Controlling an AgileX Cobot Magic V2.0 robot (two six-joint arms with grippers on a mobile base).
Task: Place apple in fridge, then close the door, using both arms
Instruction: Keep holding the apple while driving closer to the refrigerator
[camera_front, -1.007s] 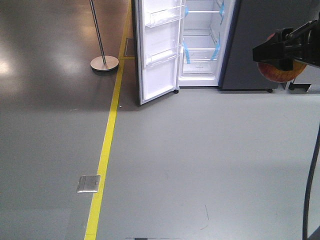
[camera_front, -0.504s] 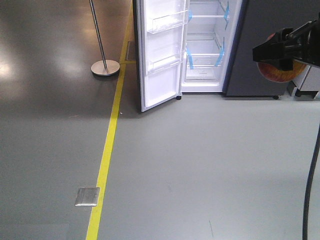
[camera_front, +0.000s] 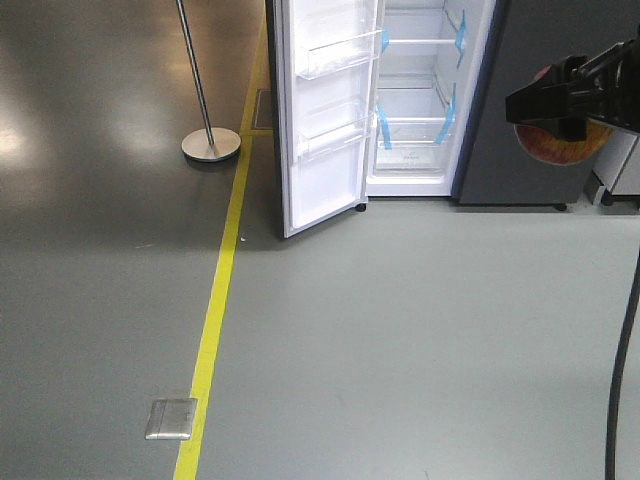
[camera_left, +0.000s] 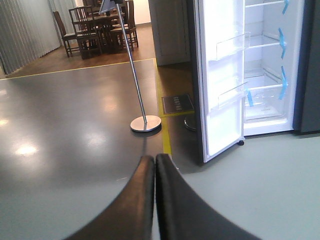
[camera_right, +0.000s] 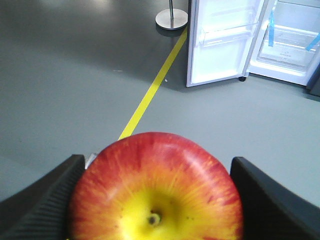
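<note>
Clamping the apple (camera_right: 155, 175) between the ridged black pads (camera_right: 40, 205) of the right gripper (camera_right: 156, 205), raised above the grey floor (camera_front: 400, 330) and well apart from the fridge (camera_front: 420, 90). Pressing the fingers (camera_left: 135, 200) of the left gripper (camera_left: 154, 162) flat together, nothing between them. Showing, farther along the floor's left side, a yellow line (camera_front: 215, 300) just beside a metal floor plate (camera_front: 171, 418). Facing, at the far edge, the door (camera_front: 325, 170) standing wide open, clear bins (camera_front: 340, 55) outward, and white shelves (camera_front: 420, 42) marked with blue tape (camera_front: 448, 110).

Red with a yellow heart, the apple (camera_right: 156, 187) is clamped between the right gripper's (camera_right: 155, 212) black jaws, well short of the dark grey fridge (camera_front: 412, 100), whose white-lined door (camera_front: 325, 175) is swung wide open on the side away from the apple.
</note>
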